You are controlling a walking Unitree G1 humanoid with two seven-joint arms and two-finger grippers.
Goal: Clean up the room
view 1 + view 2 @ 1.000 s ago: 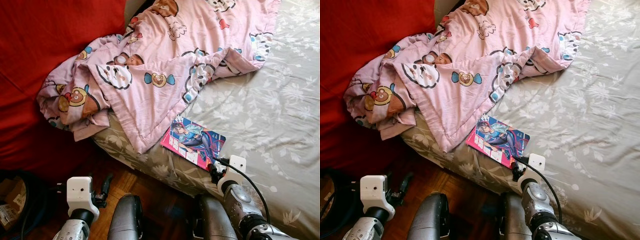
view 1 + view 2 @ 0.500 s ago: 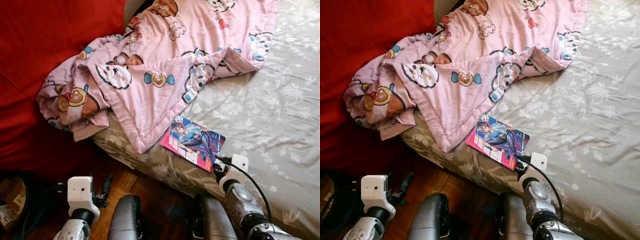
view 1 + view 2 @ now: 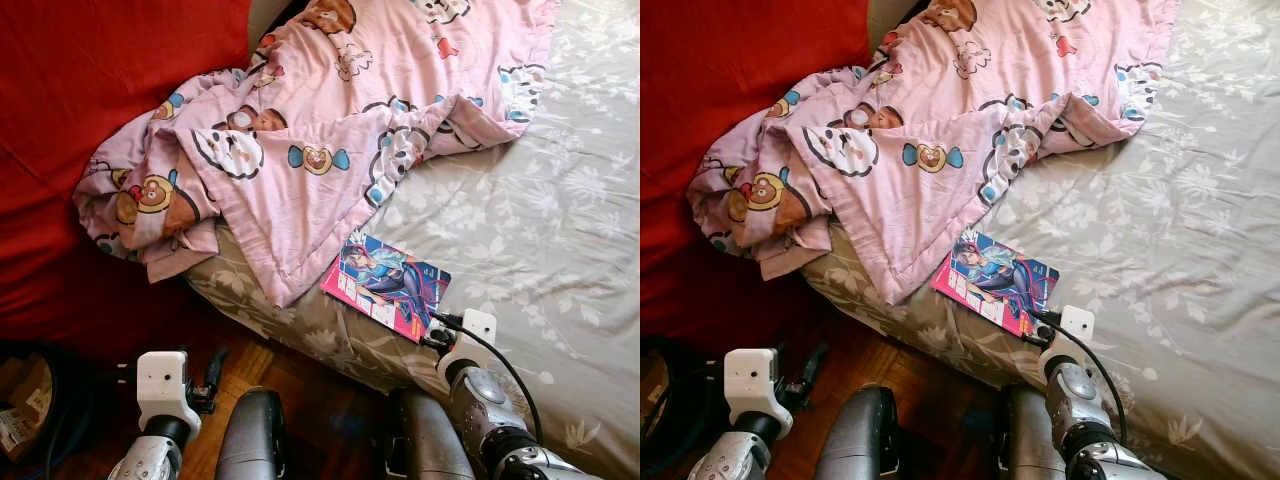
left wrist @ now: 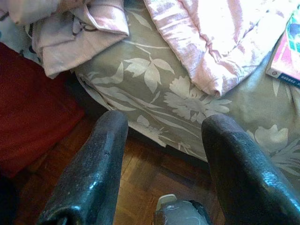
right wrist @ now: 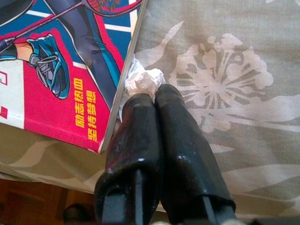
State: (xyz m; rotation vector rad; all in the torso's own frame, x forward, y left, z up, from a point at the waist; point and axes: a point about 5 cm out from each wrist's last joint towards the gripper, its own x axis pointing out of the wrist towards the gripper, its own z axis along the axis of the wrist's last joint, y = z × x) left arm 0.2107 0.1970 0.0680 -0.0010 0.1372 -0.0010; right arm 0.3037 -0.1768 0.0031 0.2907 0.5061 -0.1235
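A: Where was the right gripper (image 5: 150, 91) seen?
B: At the bed's (image 3: 560, 220) near edge, its fingers pressed together on a crumpled white tissue (image 5: 142, 80), tucked against the magazine's (image 3: 388, 284) corner.

A: And the left gripper (image 4: 161, 140)?
B: Spread, held low over the wooden floor (image 4: 140, 173) beside the bed, below the pink blanket (image 3: 330, 130)
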